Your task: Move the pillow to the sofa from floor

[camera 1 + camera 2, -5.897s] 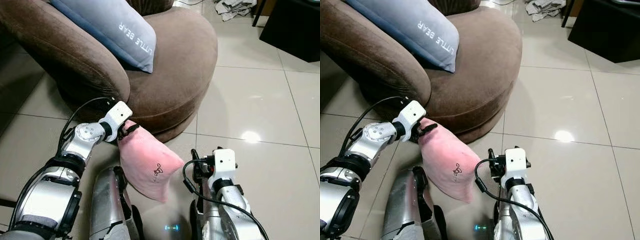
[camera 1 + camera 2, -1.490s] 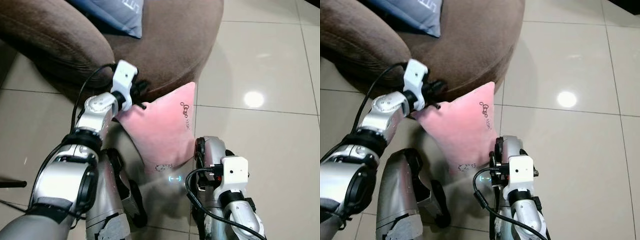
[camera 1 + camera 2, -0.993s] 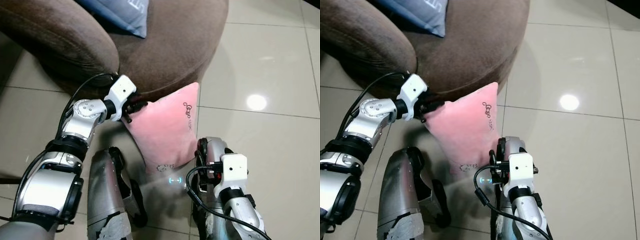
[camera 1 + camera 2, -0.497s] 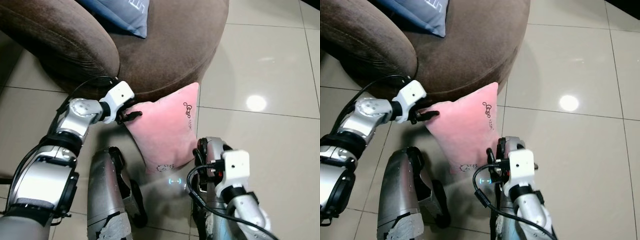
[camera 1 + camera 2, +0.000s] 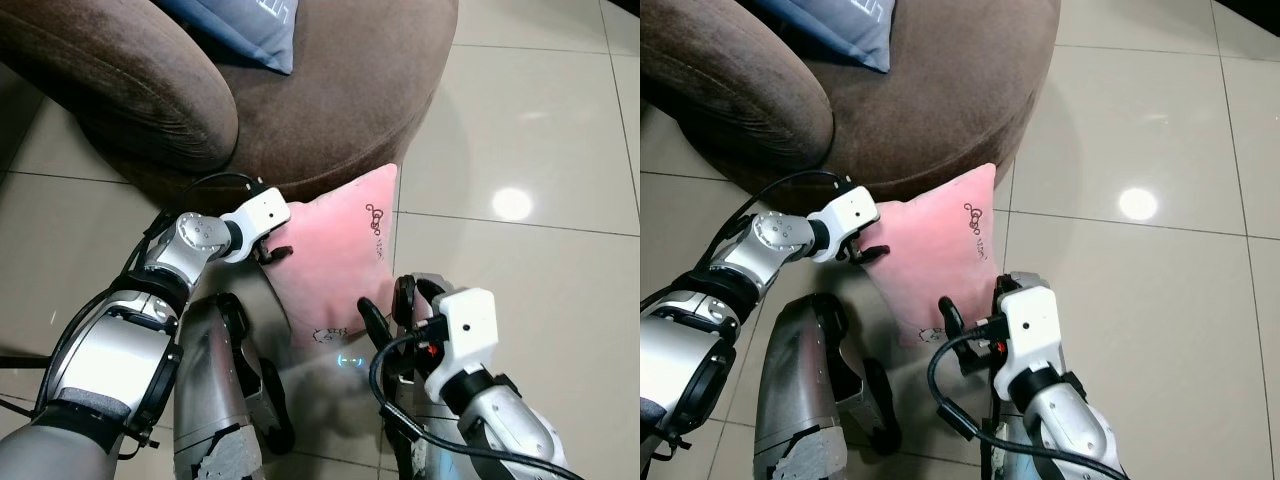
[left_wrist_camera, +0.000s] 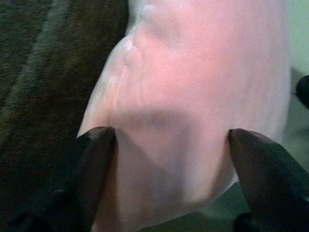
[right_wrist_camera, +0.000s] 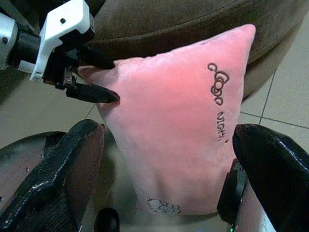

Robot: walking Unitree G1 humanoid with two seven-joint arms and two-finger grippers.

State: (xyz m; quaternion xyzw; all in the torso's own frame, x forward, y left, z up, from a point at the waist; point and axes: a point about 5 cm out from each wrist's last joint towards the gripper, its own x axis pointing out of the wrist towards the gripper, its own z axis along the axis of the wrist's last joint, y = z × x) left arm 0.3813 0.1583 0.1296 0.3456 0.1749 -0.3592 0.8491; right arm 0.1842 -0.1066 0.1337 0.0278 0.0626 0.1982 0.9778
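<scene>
A pink pillow (image 5: 335,255) with dark embroidery stands on the tiled floor, leaning against the base of the brown round sofa (image 5: 340,110). My left gripper (image 5: 273,251) is at the pillow's left corner, open, with one finger behind the corner and one in front. In the left wrist view the pink fabric (image 6: 193,87) lies between the two spread fingers (image 6: 96,150). My right gripper (image 5: 388,312) is open just in front of the pillow's lower right edge, well above the floor. In the right wrist view its wide fingers (image 7: 72,159) frame the pillow (image 7: 183,130).
A blue-grey cushion (image 5: 245,25) lies on the sofa seat. The sofa's thick arm (image 5: 120,90) bulges at the left. My silver legs (image 5: 215,390) stand on either side of the pillow's lower end. Glossy tiled floor (image 5: 520,150) stretches to the right.
My left gripper has moved down at the pillow's left corner. My right arm has swung forward toward the pillow's lower edge, fingers now in sight. The pillow moved earlier but has since stayed put.
</scene>
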